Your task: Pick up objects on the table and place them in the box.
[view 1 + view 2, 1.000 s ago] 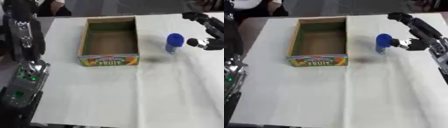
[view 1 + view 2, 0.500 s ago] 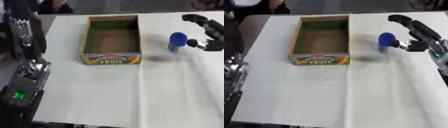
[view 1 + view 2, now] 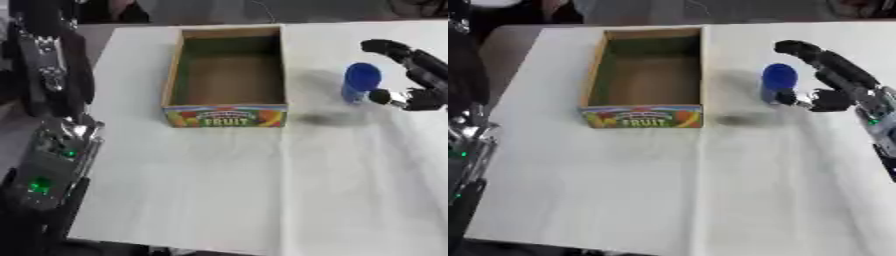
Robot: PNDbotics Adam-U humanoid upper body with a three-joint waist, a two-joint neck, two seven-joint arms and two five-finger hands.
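white-clothed table (image 3: 219,190); open fruit box (image 3: 227,80), upright blue container (image 3: 359,82) beside it

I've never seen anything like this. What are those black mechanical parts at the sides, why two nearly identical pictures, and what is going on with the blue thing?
Both pictures come from a pair of cameras in a humanoid robot's head, looking down at a white table; they are its left and right eyes, hence the near match. The black part on the right is the robot's right hand, its fingers curved around an upright blue container without clearly closing on it. On the left you see its left arm, with green lights; that hand itself is raised at the top left. The open cardboard box, labelled FRUIT, looks empty. The container is meant to go into it.
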